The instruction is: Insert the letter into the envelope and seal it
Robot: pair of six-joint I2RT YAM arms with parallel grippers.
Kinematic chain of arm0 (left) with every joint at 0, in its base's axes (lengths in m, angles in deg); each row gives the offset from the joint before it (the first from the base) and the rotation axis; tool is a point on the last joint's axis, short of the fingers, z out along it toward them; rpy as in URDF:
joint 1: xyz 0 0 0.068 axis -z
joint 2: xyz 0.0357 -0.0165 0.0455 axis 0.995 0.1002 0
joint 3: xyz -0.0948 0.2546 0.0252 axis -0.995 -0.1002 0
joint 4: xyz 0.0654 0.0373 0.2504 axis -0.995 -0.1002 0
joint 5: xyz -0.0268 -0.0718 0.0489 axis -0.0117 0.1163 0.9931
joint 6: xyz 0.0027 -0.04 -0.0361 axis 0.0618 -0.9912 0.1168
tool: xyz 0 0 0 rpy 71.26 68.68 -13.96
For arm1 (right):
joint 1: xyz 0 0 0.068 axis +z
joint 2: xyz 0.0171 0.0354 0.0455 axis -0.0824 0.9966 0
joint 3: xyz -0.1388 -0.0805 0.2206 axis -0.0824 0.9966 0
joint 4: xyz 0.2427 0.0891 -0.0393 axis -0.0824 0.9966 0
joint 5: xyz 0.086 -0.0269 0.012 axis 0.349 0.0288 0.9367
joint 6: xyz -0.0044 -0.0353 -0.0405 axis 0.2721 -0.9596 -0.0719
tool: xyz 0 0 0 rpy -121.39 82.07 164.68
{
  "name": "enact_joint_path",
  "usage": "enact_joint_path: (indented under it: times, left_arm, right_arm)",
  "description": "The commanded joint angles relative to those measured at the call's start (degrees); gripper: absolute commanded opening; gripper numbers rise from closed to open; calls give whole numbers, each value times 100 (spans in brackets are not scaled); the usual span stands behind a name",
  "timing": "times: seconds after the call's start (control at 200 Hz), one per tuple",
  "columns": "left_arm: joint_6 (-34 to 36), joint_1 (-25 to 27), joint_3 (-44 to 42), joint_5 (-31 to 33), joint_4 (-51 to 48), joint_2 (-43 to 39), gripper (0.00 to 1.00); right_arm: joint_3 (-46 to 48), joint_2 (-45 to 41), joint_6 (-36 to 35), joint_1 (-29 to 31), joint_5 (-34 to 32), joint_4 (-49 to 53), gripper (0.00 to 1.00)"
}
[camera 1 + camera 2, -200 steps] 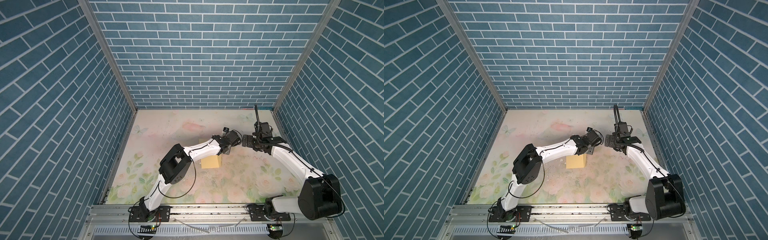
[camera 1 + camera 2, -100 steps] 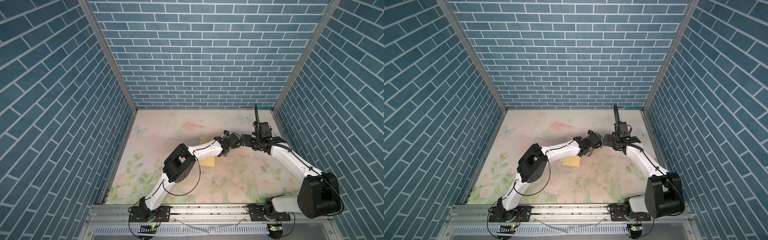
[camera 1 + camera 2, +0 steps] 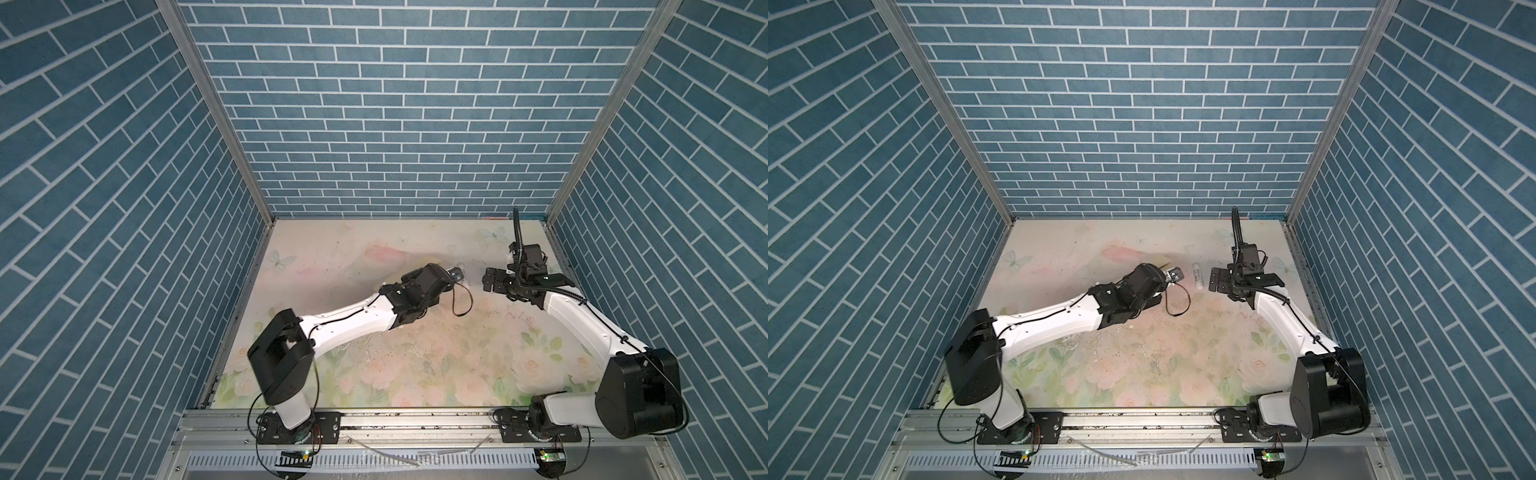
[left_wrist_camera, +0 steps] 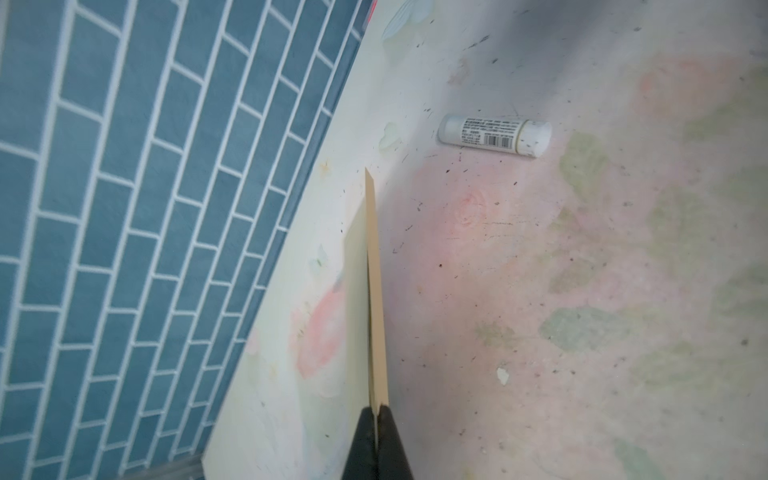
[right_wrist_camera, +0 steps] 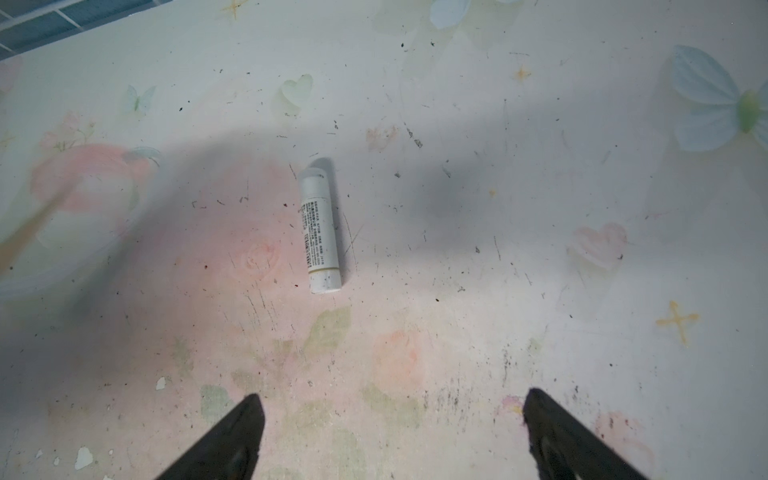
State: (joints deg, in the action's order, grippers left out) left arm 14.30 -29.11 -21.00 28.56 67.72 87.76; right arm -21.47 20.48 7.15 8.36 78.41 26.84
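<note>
The surface [image 3: 1142, 374] is a flat board printed with pale pink roses, green leaves, butterflies and small hearts, fenced on three sides by blue brick-patterned walls. It is worn: dark specks, thin scratches and a few small chipped white patches show in both wrist views [image 4: 582, 291] [image 5: 457, 291]. One white glue stick [image 3: 1197, 275] lies flat on its side toward the far right of the middle, printed label and barcode facing up [image 4: 494, 135] [image 5: 320, 232], resting on a faint pink patch.

Glue stick [image 3: 1197, 275] on table [image 3: 1059, 249], R of envelope [image 4: 374, 291].
</note>
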Motion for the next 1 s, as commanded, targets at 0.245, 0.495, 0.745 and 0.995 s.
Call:
enact_joint_path:
  times: [0.245, 0.495, 0.745, 0.995]
  left_arm:
    - [2376, -111, -1891, -1980, 2009, -684, 0]
    - [2140, -114, -2501, -2644, 2274, -690, 0]
    - [1844, -90, -2885, -2572, 2577, -505, 0]
    - [1580, -3, -3042, -2408, 2776, -306, 5]
  right_arm:
    - [-116, -252, -375, -59, 217, 279, 97]
    - [-97, -281, -421, -57, 404, 387, 98]
    - [-136, -164, -417, -61, 605, 429, 98]
    - [-280, -6, -447, -53, 762, 499, 99]
